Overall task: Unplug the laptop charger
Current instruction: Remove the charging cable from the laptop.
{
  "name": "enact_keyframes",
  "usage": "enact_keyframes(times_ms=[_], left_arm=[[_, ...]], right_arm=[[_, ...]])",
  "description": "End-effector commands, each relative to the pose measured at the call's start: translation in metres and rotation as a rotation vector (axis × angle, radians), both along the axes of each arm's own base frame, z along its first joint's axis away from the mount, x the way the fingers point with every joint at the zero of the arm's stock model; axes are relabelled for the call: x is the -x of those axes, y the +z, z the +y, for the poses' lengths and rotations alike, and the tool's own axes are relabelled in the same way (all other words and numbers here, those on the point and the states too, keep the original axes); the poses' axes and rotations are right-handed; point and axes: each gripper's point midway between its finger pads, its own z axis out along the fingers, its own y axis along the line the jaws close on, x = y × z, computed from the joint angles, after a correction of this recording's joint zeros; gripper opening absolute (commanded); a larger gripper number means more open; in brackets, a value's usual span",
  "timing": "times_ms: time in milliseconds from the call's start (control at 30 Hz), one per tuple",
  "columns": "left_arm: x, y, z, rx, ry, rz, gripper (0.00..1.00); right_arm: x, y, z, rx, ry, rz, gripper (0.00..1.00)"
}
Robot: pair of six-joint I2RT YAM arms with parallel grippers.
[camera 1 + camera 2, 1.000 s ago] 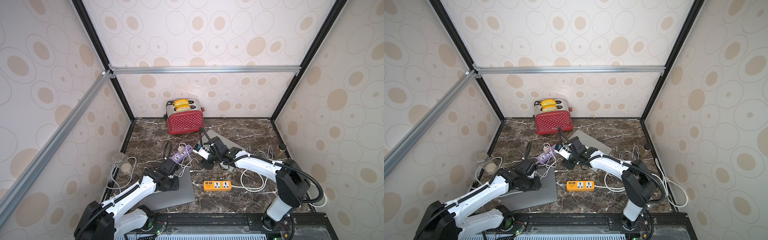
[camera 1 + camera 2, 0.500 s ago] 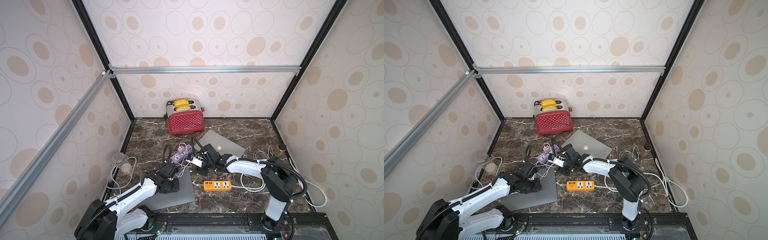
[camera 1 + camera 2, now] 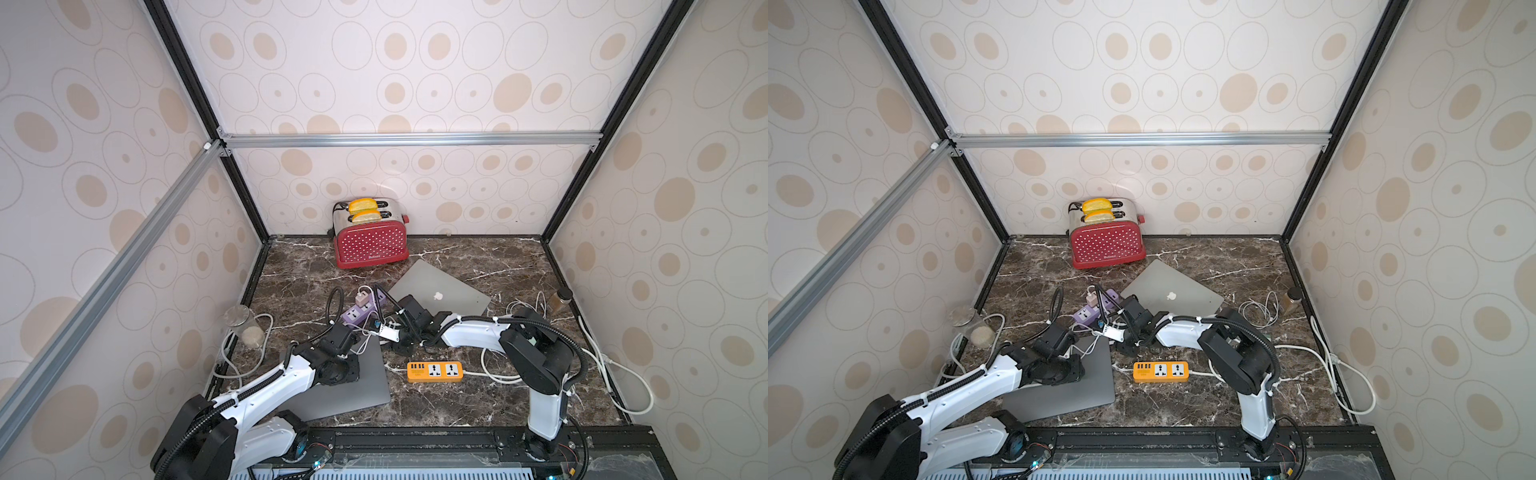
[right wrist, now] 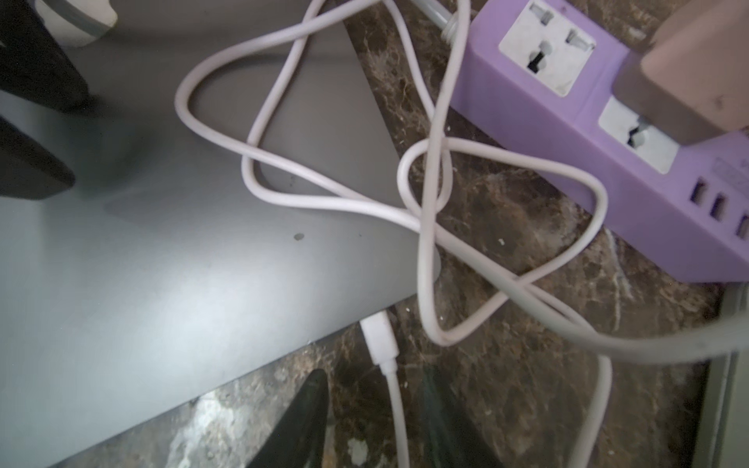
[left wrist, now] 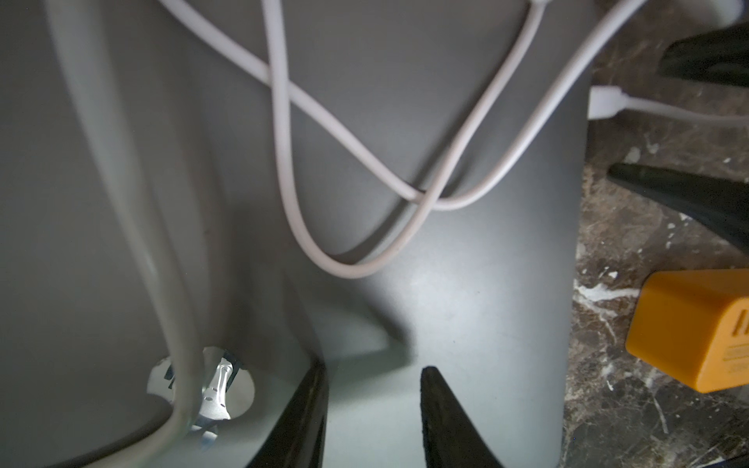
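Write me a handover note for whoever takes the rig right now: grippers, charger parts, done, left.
Left gripper: open, empty, over the lid of the dark grey laptop.
Right gripper: open, jaws either side of the white cable just behind the charger connector, not clamped.
Connector sits in the laptop's edge; cable loops over the lid and the table beside the purple power strip.
Done: right gripper lined up.
Left: close on the connector and pull it straight out, probably steadying the laptop.

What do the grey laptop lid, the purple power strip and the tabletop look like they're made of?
The grey laptop lid looks like matte metal: soft, even sheen. The purple power strip: probably moulded plastic, uniform colour, rounded edges. The tabletop: dark marble or a marble-look surface, white veins.
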Motion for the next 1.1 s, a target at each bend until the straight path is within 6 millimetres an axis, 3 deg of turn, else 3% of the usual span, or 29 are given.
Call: enact_keyframes(times_ms=[0, 567, 1067], left_arm=[[0.015, -0.014, 0.016, -0.063, 0.029, 0.065, 0.41], [0.016, -0.013, 0.014, -0.05, 0.027, 0.059, 0.42], [0.021, -0.018, 0.017, -0.051, 0.034, 0.068, 0.43]], right_arm=[[0.0, -0.002, 0.007, 0.011, 0.052, -0.025, 0.4], [0.015, -0.013, 0.001, 0.068, 0.155, 0.009, 0.22], [0.006, -0.016, -0.002, 0.107, 0.167, -0.01, 0.16]])
